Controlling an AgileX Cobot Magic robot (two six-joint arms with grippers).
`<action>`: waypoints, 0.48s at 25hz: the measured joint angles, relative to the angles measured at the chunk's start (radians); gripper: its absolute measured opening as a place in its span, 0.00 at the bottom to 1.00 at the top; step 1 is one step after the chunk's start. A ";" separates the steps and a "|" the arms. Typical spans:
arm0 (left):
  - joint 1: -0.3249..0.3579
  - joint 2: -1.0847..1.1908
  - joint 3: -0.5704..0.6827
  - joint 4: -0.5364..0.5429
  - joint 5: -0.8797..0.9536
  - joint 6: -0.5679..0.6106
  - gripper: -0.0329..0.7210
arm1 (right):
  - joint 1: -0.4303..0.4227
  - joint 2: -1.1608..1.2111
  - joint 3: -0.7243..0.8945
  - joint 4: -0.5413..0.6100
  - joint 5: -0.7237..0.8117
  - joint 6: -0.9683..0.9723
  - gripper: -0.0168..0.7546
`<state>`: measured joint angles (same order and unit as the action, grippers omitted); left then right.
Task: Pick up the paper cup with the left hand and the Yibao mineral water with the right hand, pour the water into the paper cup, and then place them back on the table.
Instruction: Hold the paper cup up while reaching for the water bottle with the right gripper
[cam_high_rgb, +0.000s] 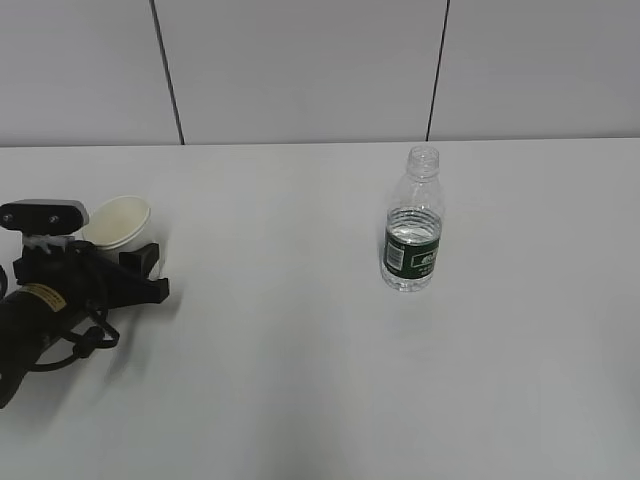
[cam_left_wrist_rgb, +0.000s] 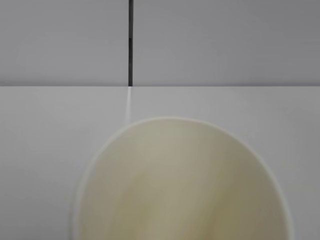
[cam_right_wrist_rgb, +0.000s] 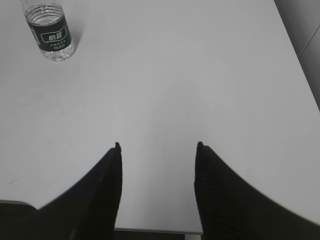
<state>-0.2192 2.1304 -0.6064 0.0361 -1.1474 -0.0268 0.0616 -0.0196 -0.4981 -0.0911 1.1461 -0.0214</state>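
Right tool (cam_right_wrist_rgb: 158, 146) spread wide over the table (cam_right_wrist_rgb: 200, 75) — Yibao mineral water (cam_right_wrist_rgb: 50, 30) upright, well apart.

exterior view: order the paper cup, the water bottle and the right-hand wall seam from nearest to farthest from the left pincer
1. paper cup, right at the left pincer, far left.
2. water bottle, standing right of centre on the table.
3. right-hand wall seam, on the wall behind the bottle.

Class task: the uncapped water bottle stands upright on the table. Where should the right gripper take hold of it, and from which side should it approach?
Probably grip the Yibao mineral water around its labelled middle, coming in level from the side. It stands upright with no cap, so a side grasp keeps it vertical, and the mouth stays free for pouring. The right hand is open, and bare table lies between it and the bottle.
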 joint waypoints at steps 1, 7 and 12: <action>0.000 0.000 0.000 0.003 0.000 0.000 0.52 | 0.000 0.000 0.000 0.000 0.000 0.000 0.52; 0.000 0.000 0.000 0.066 0.000 0.000 0.52 | 0.000 0.000 0.000 0.000 0.000 0.000 0.52; 0.000 -0.011 0.000 0.152 0.007 0.000 0.54 | 0.000 0.000 0.000 0.000 0.000 0.000 0.52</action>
<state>-0.2192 2.1189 -0.6064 0.1882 -1.1405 -0.0268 0.0616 -0.0196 -0.4981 -0.0911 1.1461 -0.0214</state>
